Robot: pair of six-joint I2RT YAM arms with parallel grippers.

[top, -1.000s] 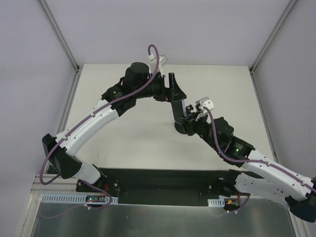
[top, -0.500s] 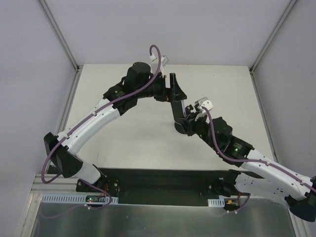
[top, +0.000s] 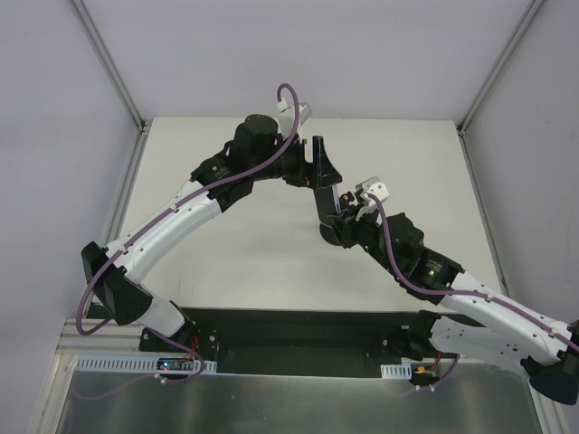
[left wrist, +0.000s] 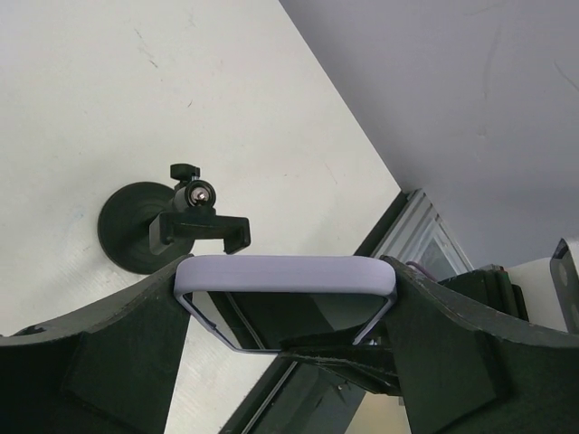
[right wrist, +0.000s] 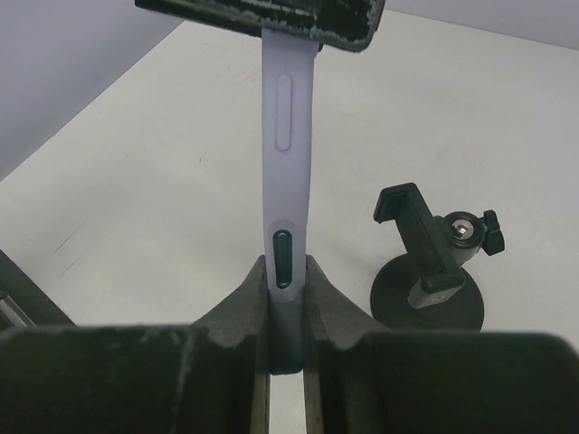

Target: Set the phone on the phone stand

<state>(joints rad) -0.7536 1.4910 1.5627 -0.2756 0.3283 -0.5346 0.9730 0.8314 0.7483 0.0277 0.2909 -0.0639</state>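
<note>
Phone [left wrist: 286, 271], aloft over table [right wrist: 136, 181]: left gripper [left wrist: 285, 303] clasps its width at one end, right gripper [right wrist: 288, 312] pinches its thickness at the other. Stand [right wrist: 427, 271] on table nearby, untouched.

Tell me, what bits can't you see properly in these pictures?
1. Right wrist view: the phone shows edge-on only, so its screen is unseen. Its far end hides behind the left tool.
2. Left wrist view: the phone's far end disappears among dark tool parts, and that tool's fingers cover its sides.
3. Top view: the phone stand mostly hides under the right tool.
</note>
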